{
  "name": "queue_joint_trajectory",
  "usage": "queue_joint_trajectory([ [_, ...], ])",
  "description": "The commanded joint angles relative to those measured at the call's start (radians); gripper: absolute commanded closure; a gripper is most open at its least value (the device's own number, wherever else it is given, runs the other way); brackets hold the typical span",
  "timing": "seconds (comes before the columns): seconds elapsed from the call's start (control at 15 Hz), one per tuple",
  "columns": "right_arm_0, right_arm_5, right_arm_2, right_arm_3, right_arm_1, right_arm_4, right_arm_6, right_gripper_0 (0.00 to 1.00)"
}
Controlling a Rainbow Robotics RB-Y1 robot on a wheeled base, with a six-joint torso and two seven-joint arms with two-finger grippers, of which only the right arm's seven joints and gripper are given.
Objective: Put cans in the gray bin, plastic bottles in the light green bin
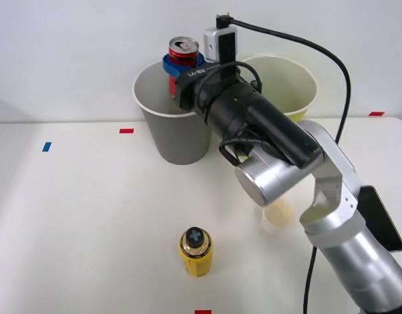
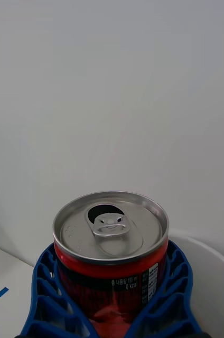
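The right gripper (image 1: 182, 70) has its blue fingers (image 2: 46, 296) closed around the red can (image 1: 183, 52), upright above the gray bin (image 1: 174, 134); released off-centre, it could clip the rim and fall onto the bench (image 1: 89, 216).

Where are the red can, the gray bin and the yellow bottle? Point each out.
red can (image 2: 111, 228): right wrist view, on its silver top by the pull tab.
gray bin (image 1: 178, 134): front view, on its outer gray wall.
yellow bottle (image 1: 196, 257): front view, on its yellow body below the cap.

White table (image 1: 89, 216) holds gray bin (image 1: 174, 134), light green bin (image 1: 299, 98), yellow bottle (image 1: 196, 252).
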Motion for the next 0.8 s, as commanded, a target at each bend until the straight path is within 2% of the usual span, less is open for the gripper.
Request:
queue_joint_trajectory([
  [0.07,-0.132,-0.014,-0.014,0.165,0.026,-0.002,-0.018,1.0],
  [0.33,-0.207,-0.079,-0.014,0.311,0.043,-0.004,-0.025,1.0],
  [0.47,-0.215,-0.086,-0.014,0.323,0.042,-0.004,-0.03,1.0],
  [0.53,-0.215,-0.086,-0.014,0.323,0.037,-0.004,-0.033,0.93],
  [0.6,-0.215,-0.086,-0.012,0.323,0.032,-0.004,-0.038,0.44],
  [0.67,-0.213,-0.086,-0.014,0.323,0.032,-0.004,-0.039,0.0],
  [0.8,-0.215,-0.091,-0.011,0.323,0.026,-0.005,-0.045,0.0],
])
